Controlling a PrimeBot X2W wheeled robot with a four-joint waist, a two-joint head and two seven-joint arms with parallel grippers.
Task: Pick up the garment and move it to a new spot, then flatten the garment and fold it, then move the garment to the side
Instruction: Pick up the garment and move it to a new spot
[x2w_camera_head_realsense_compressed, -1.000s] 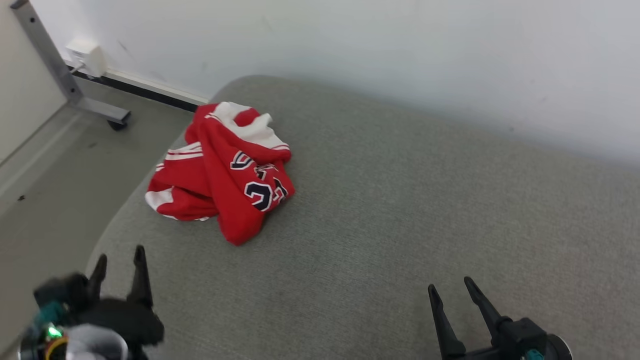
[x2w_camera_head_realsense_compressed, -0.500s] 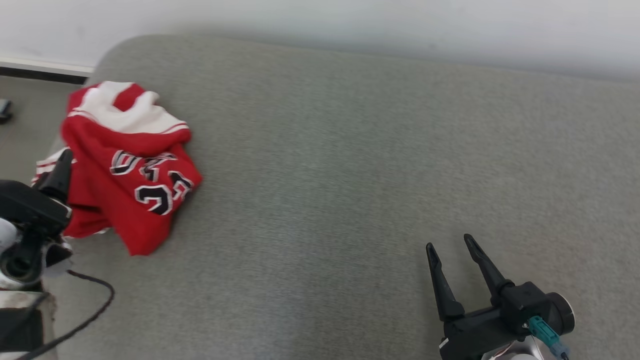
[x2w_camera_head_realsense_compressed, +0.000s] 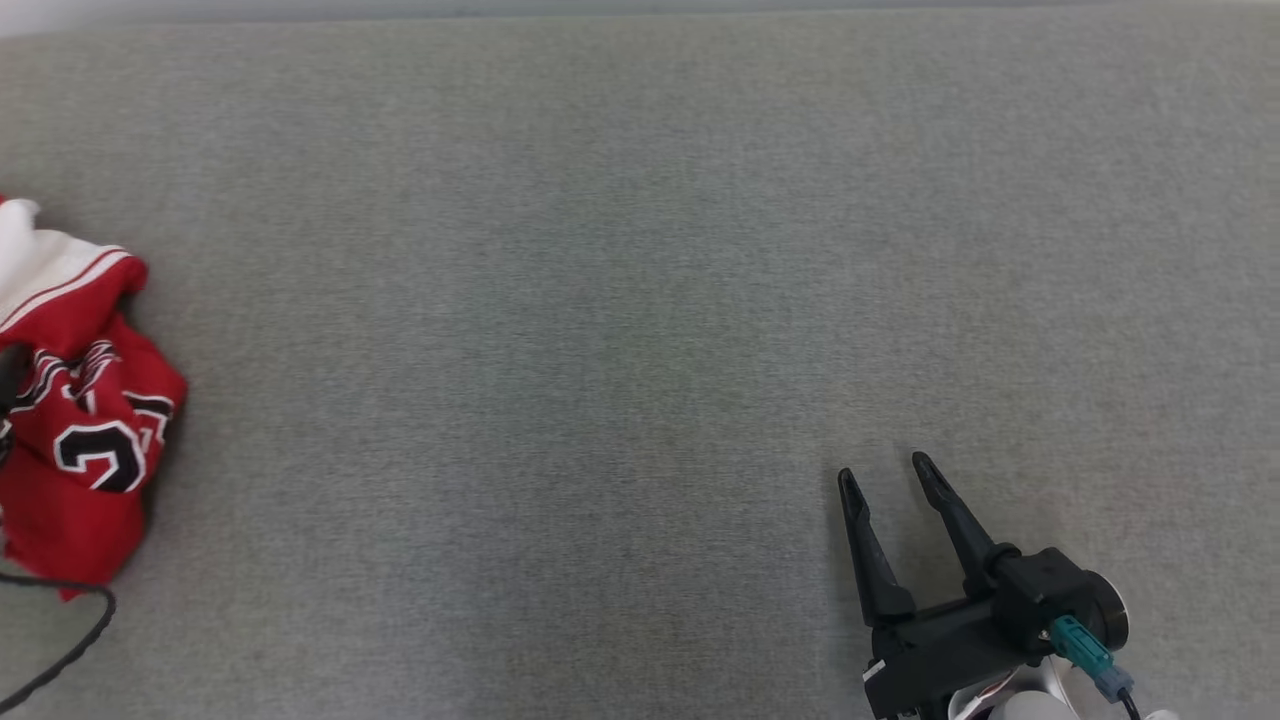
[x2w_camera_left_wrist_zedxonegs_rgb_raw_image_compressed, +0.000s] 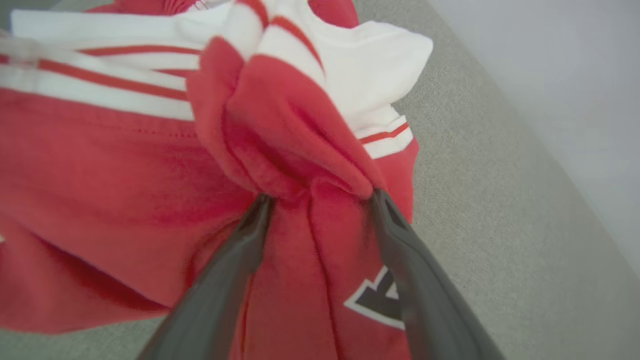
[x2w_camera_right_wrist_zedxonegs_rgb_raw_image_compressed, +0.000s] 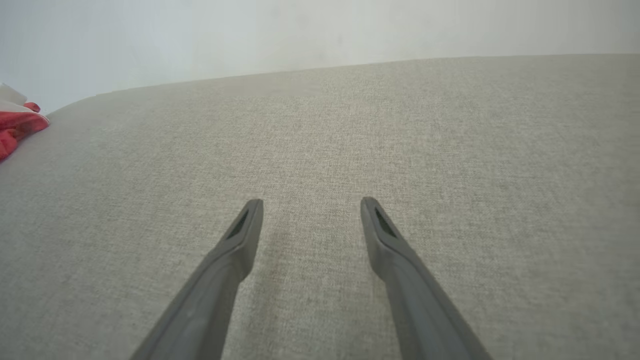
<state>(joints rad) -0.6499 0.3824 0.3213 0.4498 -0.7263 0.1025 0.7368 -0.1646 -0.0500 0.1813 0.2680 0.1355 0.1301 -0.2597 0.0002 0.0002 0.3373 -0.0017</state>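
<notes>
Red jersey (x2w_camera_head_realsense_compressed: 85, 420) crumpled at far left of grey cushion (x2w_camera_head_realsense_compressed: 600, 300), L claw (x2w_camera_left_wrist_zedxonegs_rgb_raw_image_compressed: 320, 200) pushed into it.
L claw: fingers apart, a red fold bunched btwn the tips, not pinched shut; white striped trim just beyond. R claw (x2w_camera_head_realsense_compressed: 882, 470): fingers apart, low over bare cushion at lower right, well apart from jersey. Black cable (x2w_camera_head_realsense_compressed: 70, 640) curls just below jersey in head view. Pale wall (x2w_camera_right_wrist_zedxonegs_rgb_raw_image_compressed: 320, 30) behind cushion.

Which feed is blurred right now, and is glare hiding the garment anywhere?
Head view: even light, no glare, slightly soft; garment cut by the left edge. Left wrist view: garment's left side smeared, left claw out of focus up close. Right wrist view: sharpest, right claw crisp, no harsh shadows.
</notes>
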